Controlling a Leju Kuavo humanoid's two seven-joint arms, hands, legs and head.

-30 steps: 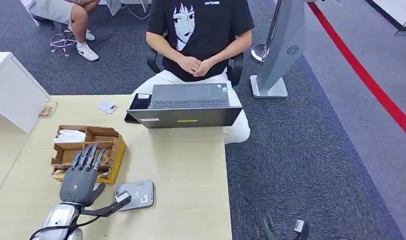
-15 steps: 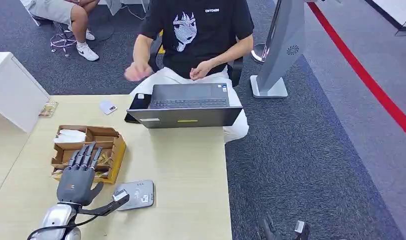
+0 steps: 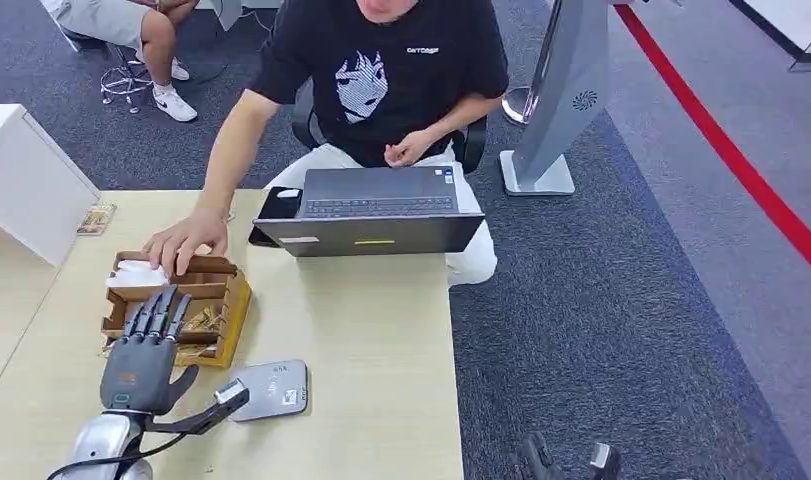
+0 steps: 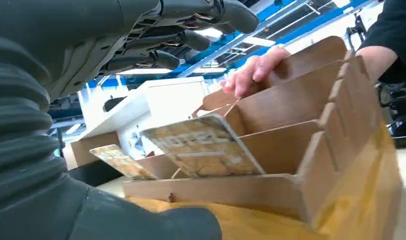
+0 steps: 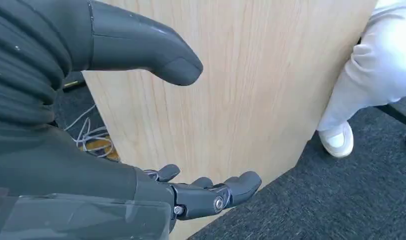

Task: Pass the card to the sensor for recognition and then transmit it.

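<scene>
A brown cardboard box (image 3: 226, 300) with compartments stands on the wooden table (image 3: 381, 340). Yellowish cards lean inside it; the left wrist view shows one marked HOTEL (image 4: 203, 150) and a second card (image 4: 121, 161) beside it. My left hand (image 3: 141, 360) hovers over the box's near side with fingers stretched out, holding nothing. Its thumb points at the grey card sensor (image 3: 276, 388) lying flat to the right. A person's hand (image 3: 186, 240) rests on the box's far compartment by a white item (image 3: 136, 270). My right hand (image 5: 155, 190) hangs open beside the table's side panel.
An open laptop (image 3: 371, 205) sits at the table's far edge in front of the seated person, with a black phone (image 3: 279, 205) beside it. A white cabinet (image 3: 26, 180) stands at left with a small card (image 3: 96, 218) beside it. A grey floor stand (image 3: 566, 90) rises on the carpet at right.
The person has leaned forward and reached an arm across the table onto the box. My left hand has drifted slightly to the left, still holding nothing.
</scene>
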